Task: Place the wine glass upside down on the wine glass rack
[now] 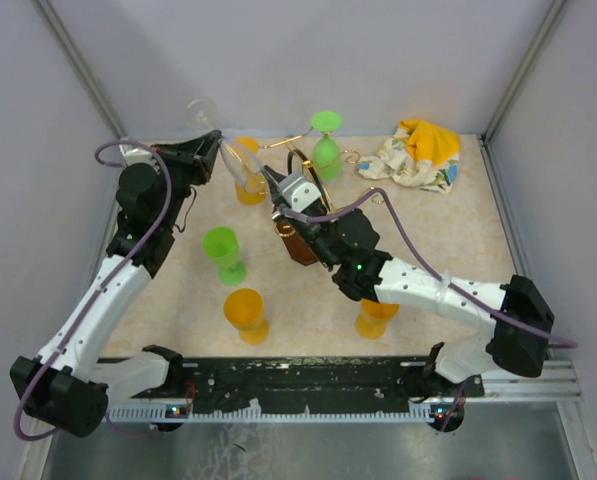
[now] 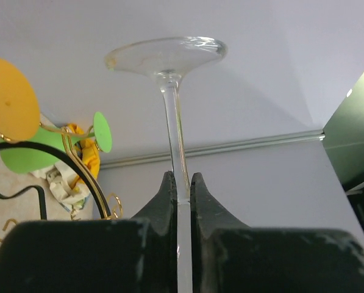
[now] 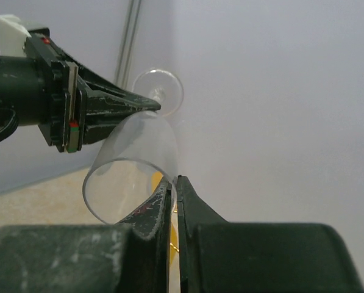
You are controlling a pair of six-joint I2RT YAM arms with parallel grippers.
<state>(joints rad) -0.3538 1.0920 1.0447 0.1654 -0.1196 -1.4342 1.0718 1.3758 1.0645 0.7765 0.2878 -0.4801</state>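
The clear wine glass (image 1: 236, 158) is held in the air at the back left, tilted, its foot (image 1: 200, 108) toward the back wall. My left gripper (image 1: 208, 150) is shut on its stem (image 2: 174, 128), with the foot (image 2: 166, 54) above the fingers. My right gripper (image 1: 268, 182) is shut on the rim of the bowl (image 3: 130, 165), one finger inside and one outside. The gold wire rack (image 1: 303, 165) stands just right of the glass, its dark brown base (image 1: 298, 248) partly under my right arm. A green glass (image 1: 326, 140) and an orange glass (image 1: 250, 188) hang on it.
A green glass (image 1: 223, 252) and two orange glasses (image 1: 246, 312) (image 1: 376, 318) stand on the table in front. A yellow-white cloth (image 1: 418, 155) lies at the back right. The back wall is close behind the clear glass.
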